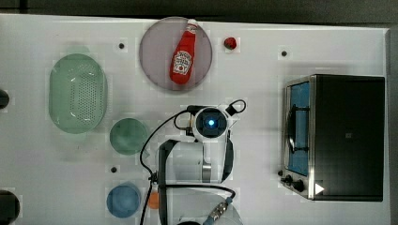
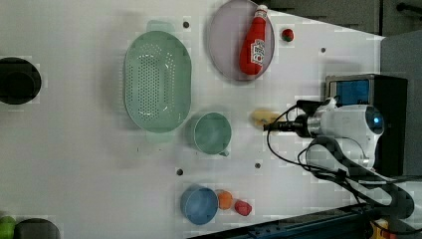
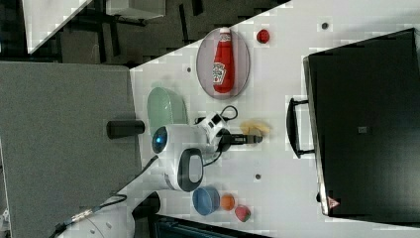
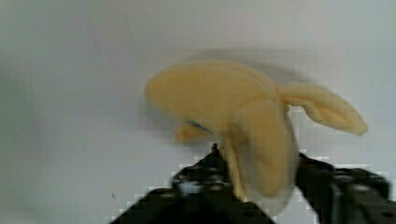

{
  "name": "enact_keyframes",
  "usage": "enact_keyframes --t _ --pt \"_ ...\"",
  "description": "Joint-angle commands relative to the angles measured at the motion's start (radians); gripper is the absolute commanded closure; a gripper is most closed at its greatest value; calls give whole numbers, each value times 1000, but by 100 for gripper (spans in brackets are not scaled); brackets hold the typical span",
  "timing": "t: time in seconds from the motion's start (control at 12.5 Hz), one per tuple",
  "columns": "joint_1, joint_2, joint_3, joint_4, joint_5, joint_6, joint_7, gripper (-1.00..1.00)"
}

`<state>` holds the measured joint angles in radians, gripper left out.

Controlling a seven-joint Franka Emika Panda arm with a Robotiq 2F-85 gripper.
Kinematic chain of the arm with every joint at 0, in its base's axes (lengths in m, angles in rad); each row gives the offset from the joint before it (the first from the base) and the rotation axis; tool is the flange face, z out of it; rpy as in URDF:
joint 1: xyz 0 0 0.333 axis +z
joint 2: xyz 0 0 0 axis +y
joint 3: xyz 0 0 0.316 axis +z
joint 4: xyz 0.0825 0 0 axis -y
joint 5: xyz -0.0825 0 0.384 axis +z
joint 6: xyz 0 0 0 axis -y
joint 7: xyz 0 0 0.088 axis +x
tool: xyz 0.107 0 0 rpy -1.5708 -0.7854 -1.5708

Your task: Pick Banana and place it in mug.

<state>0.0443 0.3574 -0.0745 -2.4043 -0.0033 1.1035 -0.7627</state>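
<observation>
The claw (image 4: 261,186) straddles one lobe of the banana (image 4: 233,107), fingers either side but not clearly pinching, on the desk (image 2: 74,164) just beside the mug (image 2: 212,132) in the left view.

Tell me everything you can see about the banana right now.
The banana is a small, soft-looking toy, pale yellow and cream, with a rounded body and pointed peel-like lobes splaying outward. It lies on the white table, in the left view to the right of the teal mug and clear of it. The hand is at it: in the wrist view one lobe hangs between the two black fingers, which flank it on either side. Nothing else touches it.
</observation>
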Motion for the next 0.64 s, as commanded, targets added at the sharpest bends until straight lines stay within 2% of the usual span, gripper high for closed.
enact_keyframes --t 0.08,0.24,0.4,0.64 --pt "-17 -9 1 -2 -3 33 -23 46" --pt "-19 -143 -7 -2 -3 -28 -19 46" --pt "-19 -295 -11 12 -3 -204 -19 46" --pt "-17 -514 -9 94 -3 -504 -19 46"
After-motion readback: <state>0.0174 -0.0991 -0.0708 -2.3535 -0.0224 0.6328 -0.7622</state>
